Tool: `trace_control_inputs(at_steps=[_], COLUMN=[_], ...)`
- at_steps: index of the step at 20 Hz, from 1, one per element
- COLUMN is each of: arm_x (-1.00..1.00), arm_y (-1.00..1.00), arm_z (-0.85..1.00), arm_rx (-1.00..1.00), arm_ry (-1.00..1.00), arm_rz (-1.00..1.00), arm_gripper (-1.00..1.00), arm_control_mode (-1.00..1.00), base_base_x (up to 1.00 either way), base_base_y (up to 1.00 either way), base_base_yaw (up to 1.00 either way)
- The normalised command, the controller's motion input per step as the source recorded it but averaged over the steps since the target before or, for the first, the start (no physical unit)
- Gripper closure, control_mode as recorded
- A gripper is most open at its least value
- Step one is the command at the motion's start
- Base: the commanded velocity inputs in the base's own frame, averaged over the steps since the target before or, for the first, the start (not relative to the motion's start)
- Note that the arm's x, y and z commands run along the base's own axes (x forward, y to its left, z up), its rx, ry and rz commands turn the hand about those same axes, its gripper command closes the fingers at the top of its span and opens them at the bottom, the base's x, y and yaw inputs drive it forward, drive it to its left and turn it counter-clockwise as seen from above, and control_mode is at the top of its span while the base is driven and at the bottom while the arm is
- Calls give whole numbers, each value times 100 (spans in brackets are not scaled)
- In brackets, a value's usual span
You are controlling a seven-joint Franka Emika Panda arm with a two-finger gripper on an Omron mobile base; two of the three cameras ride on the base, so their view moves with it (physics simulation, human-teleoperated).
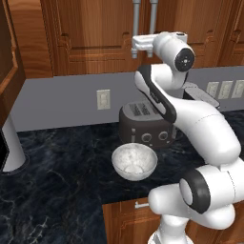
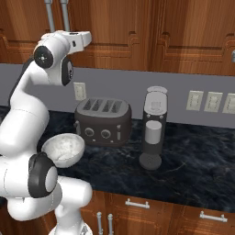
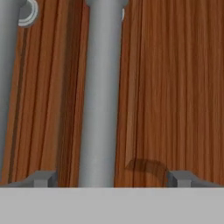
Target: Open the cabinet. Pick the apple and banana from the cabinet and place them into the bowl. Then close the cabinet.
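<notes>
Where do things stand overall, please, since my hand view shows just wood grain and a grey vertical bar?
Observer: Both raised-panel doors of the reddish-brown wooden wall cabinet are shut.
Operator: Thank you. Is the bowl ready?
Observer: The round whitish-grey marbled stone bowl sits on the dark marbled counter with no fruit in it.
Operator: Is anything close to it?
Observer: A dark four-slot toaster stands right behind it, against the grey wall.
</notes>
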Motion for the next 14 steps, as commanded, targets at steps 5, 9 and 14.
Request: trace_control_inputs(at_steps=[5, 9, 14], arm_x=[100, 100, 25], arm_y=[17, 12, 1], arm_z=[-25, -61, -14], arm_rx=[-2, -3, -1], arm_ry=[5, 0, 0], arm_rz=[0, 1, 0], arm_gripper=[-100, -100, 100], arm_control_mode=[-100, -100, -100], base_base_x=[0, 0, 0], base_base_y=[0, 0, 0], base_base_yaw=[0, 0, 0])
